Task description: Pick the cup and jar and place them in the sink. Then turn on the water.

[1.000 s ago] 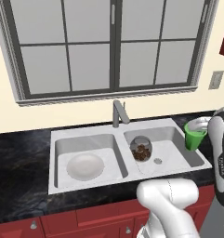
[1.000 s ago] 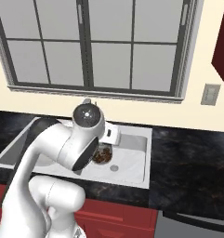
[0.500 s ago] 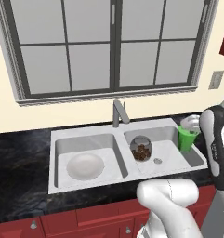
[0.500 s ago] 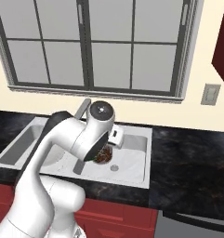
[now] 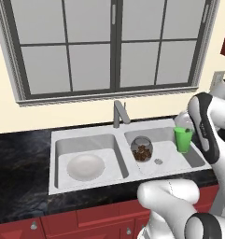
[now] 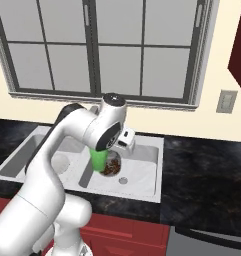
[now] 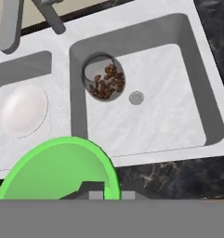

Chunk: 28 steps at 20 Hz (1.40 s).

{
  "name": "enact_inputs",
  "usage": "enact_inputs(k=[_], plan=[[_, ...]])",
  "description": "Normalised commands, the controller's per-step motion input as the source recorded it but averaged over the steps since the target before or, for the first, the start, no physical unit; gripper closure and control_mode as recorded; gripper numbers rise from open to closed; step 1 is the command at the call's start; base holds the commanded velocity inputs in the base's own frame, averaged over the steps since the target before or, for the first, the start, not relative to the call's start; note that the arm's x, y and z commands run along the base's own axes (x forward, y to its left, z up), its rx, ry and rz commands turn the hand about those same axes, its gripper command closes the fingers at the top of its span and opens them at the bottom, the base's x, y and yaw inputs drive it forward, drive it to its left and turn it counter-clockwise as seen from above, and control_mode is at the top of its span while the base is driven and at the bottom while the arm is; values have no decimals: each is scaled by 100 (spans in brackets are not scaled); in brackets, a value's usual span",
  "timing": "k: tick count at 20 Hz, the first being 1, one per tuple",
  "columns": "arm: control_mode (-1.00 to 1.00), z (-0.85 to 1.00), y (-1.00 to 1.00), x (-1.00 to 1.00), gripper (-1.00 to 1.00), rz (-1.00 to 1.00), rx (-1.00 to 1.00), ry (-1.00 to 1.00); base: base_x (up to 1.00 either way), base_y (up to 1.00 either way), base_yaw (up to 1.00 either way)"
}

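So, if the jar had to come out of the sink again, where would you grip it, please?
Likely its upper body, from straight above. The jar stands upright in the right basin of the sink, close to the divider, so the walls hamper a sideways approach; its round shape lets fingers close across it.

The green cup (image 7: 57, 169) is seen from above at the 7 o'clock edge, its open rim cut off by the frame bottom. The sink (image 7: 132, 32) is spread across the upper part, with dark counter (image 7: 169, 179) at 5 o'clock. The jar (image 7: 104, 78) stands in the right basin toward 11 o'clock, a drain (image 7: 136, 97) just beside it. A white dish (image 7: 21, 110) lies in the left basin at 9 o'clock, and the faucet (image 7: 16, 21) rises at 11 o'clock
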Motion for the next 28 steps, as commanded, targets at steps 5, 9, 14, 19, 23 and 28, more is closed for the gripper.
enact_inputs(k=[5,9,14,19,23,28], plan=[[-100,-37,0,5,100,0,0,4,0,0,0],[-100,-31,0,1,100,0,0,-18,0,0,0],[-100,-37,0,0,100,0,3,-33,0,0,0],[-100,-39,0,6,100,0,1,-27,0,0,0],[-100,-9,0,38,100,0,0,-2,0,0,0],[-100,-12,0,37,100,0,0,4,0,0,0]])
